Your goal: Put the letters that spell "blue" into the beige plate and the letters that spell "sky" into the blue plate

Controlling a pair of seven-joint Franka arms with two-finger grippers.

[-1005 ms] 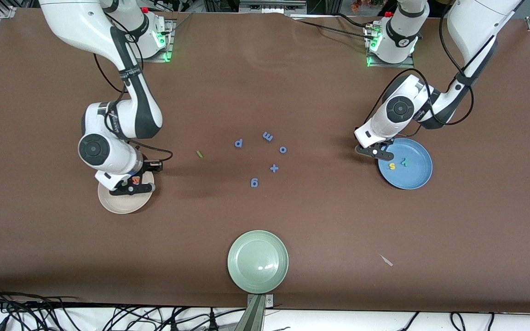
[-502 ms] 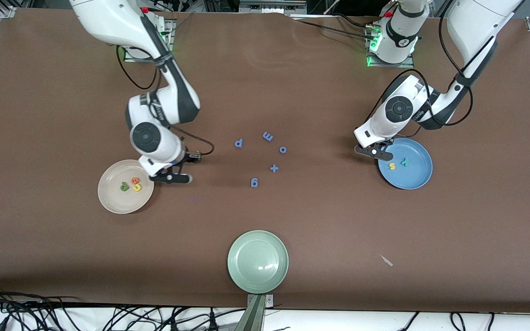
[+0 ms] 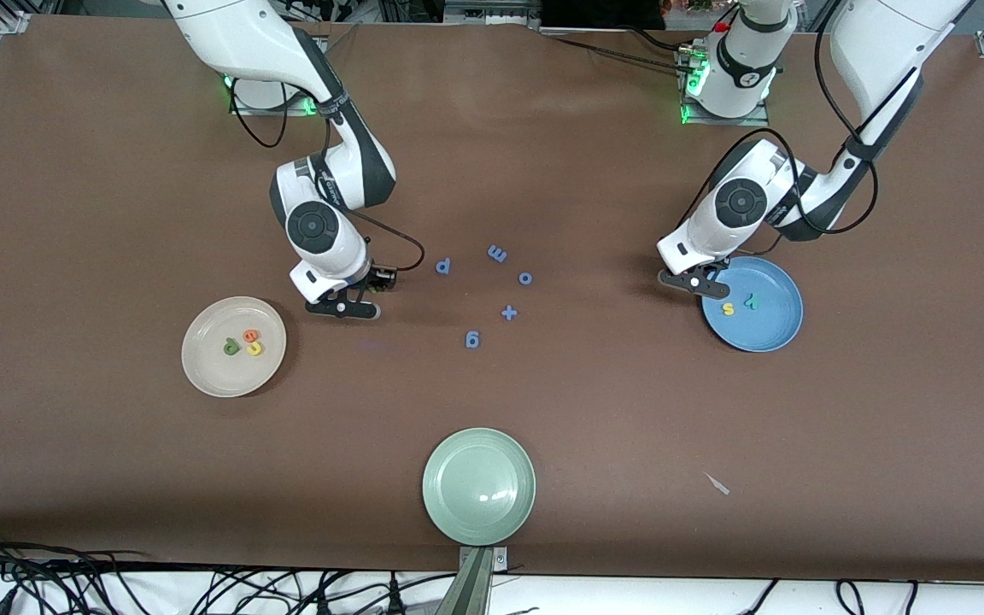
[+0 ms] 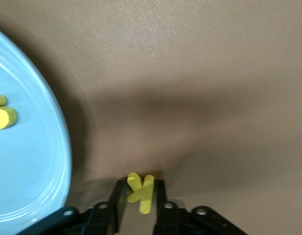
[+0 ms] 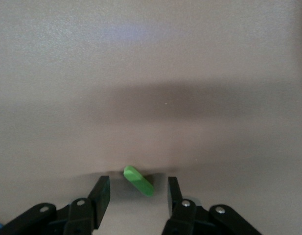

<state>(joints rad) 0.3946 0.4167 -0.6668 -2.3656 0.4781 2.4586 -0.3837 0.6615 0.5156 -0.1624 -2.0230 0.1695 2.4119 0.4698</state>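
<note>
Read the table as a clock from the front camera, with twelve at the robot bases. The beige plate (image 3: 202, 369) sits at nine o'clock and holds the green b (image 3: 231, 346), orange e (image 3: 250, 335) and yellow u (image 3: 254, 348), clustered near its middle. The blue plate (image 3: 767, 342) sits at three o'clock with the yellow s (image 3: 728, 309) and teal y (image 3: 750, 300) in it.

The left gripper (image 3: 697, 286) is down at the table just off the blue plate's ten o'clock rim. Its jaws are closing around the yellow k (image 4: 141, 192), which is outside the rim.

The right gripper (image 3: 342, 309) is low over the table at two o'clock from the beige plate, well clear of its rim. Its jaws stand apart on either side of the green l bar (image 5: 138, 181), which lies slantwise between them, touching neither.

The blue letters (image 3: 472, 340) and plus sign (image 3: 509, 313) are scattered at the centre, between the two grippers. The green plate (image 3: 436, 512) is at six o'clock, at the table's edge. Bare brown table surrounds all three plates.
</note>
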